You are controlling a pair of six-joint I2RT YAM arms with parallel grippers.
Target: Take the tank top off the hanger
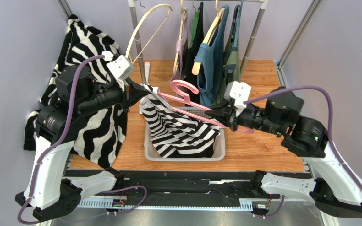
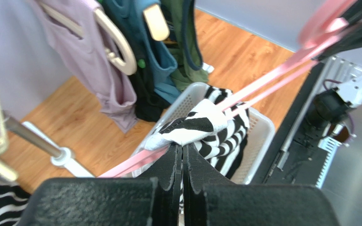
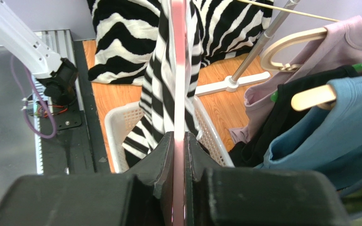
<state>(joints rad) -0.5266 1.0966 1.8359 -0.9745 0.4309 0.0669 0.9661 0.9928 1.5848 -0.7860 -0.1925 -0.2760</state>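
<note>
Left gripper (image 2: 182, 148) clamped on striped tank top (image 2: 194, 123), right gripper (image 3: 179, 137) clamped on pink hanger (image 3: 179, 66).

No legible text, label, brand, number or sign in any view

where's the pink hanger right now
Top view, centre: the pink hanger slants over the white basket, its right end clamped in the right gripper, its left end at the left gripper, which pinches the striped tank top.
</note>
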